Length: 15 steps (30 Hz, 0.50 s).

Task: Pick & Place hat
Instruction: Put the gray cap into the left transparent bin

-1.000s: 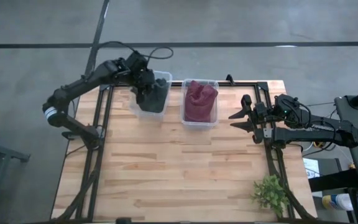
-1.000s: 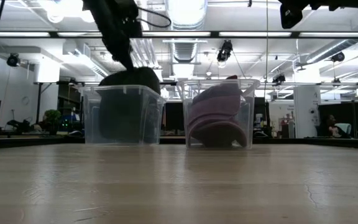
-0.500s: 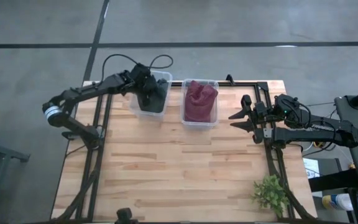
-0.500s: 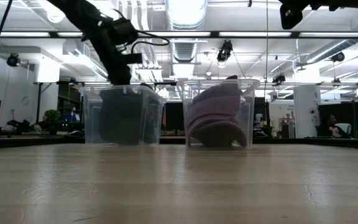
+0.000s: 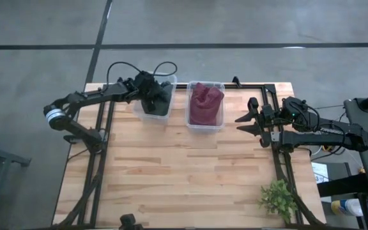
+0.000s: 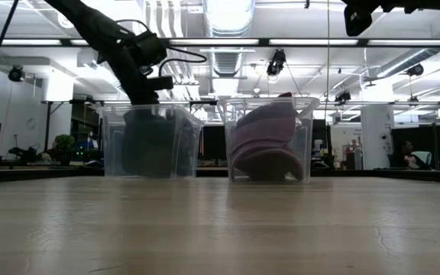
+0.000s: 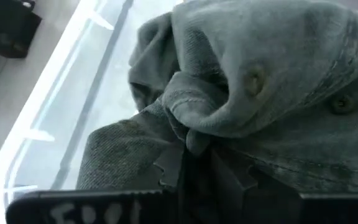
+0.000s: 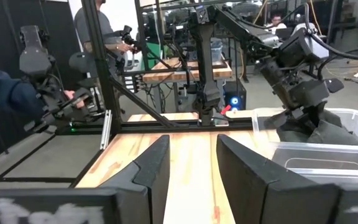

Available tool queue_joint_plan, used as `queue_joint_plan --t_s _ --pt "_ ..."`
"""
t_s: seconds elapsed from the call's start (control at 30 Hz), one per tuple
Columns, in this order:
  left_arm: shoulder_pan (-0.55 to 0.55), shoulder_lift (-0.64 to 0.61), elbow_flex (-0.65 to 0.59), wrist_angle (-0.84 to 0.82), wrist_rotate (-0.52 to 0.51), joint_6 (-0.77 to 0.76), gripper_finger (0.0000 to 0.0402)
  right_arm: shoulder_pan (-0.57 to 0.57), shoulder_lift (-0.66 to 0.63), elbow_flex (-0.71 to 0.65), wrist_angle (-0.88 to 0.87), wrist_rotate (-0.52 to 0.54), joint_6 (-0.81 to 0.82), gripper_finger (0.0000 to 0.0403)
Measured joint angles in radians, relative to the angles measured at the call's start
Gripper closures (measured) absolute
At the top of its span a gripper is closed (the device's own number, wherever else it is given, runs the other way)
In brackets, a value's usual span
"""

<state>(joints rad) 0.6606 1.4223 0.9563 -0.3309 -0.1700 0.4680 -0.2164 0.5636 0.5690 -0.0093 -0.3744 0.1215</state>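
Observation:
A dark grey hat (image 5: 158, 102) lies crumpled inside the left clear bin (image 5: 135, 107), filling much of it (image 6: 150, 143). My left gripper (image 5: 148, 90) reaches down into that bin from its left side and is part open at the hat (image 7: 253, 81). A maroon hat (image 5: 205, 102) fills the right clear bin (image 5: 222, 108) beside it. My right gripper (image 5: 243, 124) hovers open above the table's right part, fingers pointing left toward the bins (image 8: 191, 146), touching nothing. My left gripper has its two fingers slightly parted at a bunched fold of the grey hat (image 7: 194, 134), coming from above and the table's left, slanting down into the bin. The hat rests in the bin, slack and crumpled around the fingers.
A small green plant (image 5: 277, 198) stands at the table's near right corner. Bare wood lies between the bins and the near edge. Black frame rails run along both table sides. Beyond the table a person (image 8: 11, 93) holds a hand-held device.
My left gripper has come down into the left bin, carrying the grey hat. The hat, which bulged above the bin's rim, now sits inside the bin below the rim.

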Motion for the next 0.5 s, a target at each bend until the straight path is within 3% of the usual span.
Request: queue_joint_plan --t_s 0.23,0.5 --pt "0.000 0.000 0.075 0.015 -0.100 0.000 0.0342 0.000 0.000 0.000 0.000 0.000 0.003 0.0285" --pt "-0.001 0.000 0.091 0.017 -0.107 -0.022 0.0325 0.000 0.000 0.000 0.000 0.000 0.007 0.0283"
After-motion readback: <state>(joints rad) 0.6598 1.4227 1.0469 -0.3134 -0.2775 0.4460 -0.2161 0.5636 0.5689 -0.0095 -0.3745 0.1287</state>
